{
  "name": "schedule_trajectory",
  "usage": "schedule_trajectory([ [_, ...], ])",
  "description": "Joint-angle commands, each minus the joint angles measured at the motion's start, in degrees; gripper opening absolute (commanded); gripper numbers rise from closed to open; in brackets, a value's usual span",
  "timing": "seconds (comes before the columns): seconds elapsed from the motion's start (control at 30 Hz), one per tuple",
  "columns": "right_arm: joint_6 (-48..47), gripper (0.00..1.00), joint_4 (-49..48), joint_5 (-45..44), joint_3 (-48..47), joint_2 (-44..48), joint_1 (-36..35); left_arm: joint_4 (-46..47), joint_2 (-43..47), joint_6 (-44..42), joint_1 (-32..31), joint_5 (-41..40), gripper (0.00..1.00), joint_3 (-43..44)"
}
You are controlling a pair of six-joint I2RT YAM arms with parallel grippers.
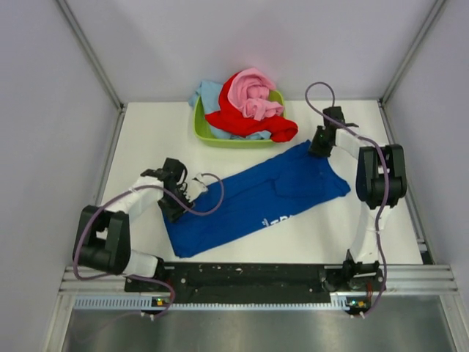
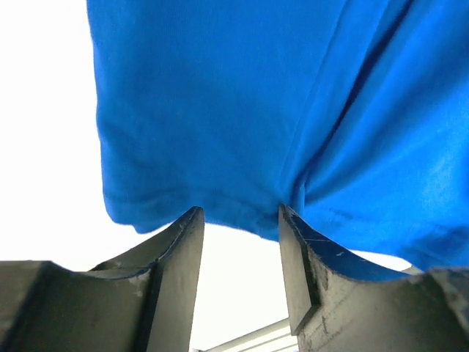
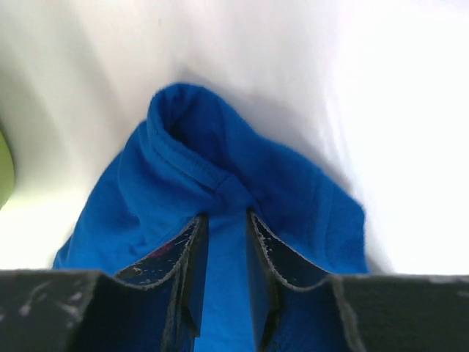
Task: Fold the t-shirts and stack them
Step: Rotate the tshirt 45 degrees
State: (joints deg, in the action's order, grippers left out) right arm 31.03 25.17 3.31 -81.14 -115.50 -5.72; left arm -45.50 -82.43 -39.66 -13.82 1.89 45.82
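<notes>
Landmark: lime green plastic tub [image 1: 199, 130], the reference for every place below.
Tub contents: crumpled red t-shirt [image 1: 242, 121] hanging over the tub's front right rim. Pink t-shirt [image 1: 253, 92] bundled on top of it. Light blue t-shirt [image 1: 207, 94] underneath, spilling past the tub's far left corner. None folded, so probably waiting their turn.
Task's thing at hand: royal blue cotton t-shirt with white lettering [image 1: 249, 202], out of the tub and lying on the white table [image 1: 146, 139]. Stretched at a slant on the near side of the tub, from close to its front right corner away to the near left.
Right gripper [image 3: 226, 216]: at the shirt end closest to the tub, just right of its front right corner. Fingers drawn close, blue cloth filling the gap, a bunched fold rising beyond the tips. Opening, letting go of the blue shirt.
Left gripper [image 2: 238, 213]: at the shirt end farthest from the tub, near and to the left. Jaws standing apart, hem right at the tips, bare table showing through the gap. Nothing pinched as far as can be seen.
Why placed so: likely one gripper at each end, to draw the cloth taut and flat before any fold.
Step judged: spreading. No fold made, no stack begun.
Risk: with neither end clamped, a pull may drag the shirt rather than flatten it.
</notes>
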Motion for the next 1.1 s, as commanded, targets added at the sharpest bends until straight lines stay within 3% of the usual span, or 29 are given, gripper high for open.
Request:
schedule_trajectory([
  [0.0, -9.83, 0.3, 4.27, -1.75, -7.35, -0.17, 1.67, -7.31, 7.36, 1.25, 0.02, 2.76, 0.51, 2.24],
  [0.17, -11.61, 0.45, 5.42, -6.29, -2.37, 10.89, 1.58, -8.13, 12.91, 1.25, 0.38, 3.83, 0.54, 7.17],
  [0.33, -6.96, 0.66, 5.95, -10.43, 10.1, 20.92, 2.46, 0.91, 9.32, 1.34, 0.47, -3.97, 0.6, 4.37],
  [0.57, -3.34, 0.67, 3.84, -9.99, 23.22, 24.1, 8.08, 12.0, -0.09, 1.78, 1.34, -10.77, 0.6, 5.86],
  [0.7, -3.25, 0.64, 1.99, -9.73, 24.89, 20.59, 11.42, 13.5, -3.25, 0.11, 1.34, -8.23, 0.58, 2.88],
  [0.87, -3.95, 0.35, 1.02, -7.61, 20.6, 14.88, 15.03, 9.38, -2.3, -1.29, -0.14, -2.17, 0.48, -2.31],
  [1.07, -10.01, 0.33, 5.84, -9.02, 2.96, 4.08, 16.17, 1.91, 7.01, -2.79, -9.45, 5.4, 0.47, -7.58],
])
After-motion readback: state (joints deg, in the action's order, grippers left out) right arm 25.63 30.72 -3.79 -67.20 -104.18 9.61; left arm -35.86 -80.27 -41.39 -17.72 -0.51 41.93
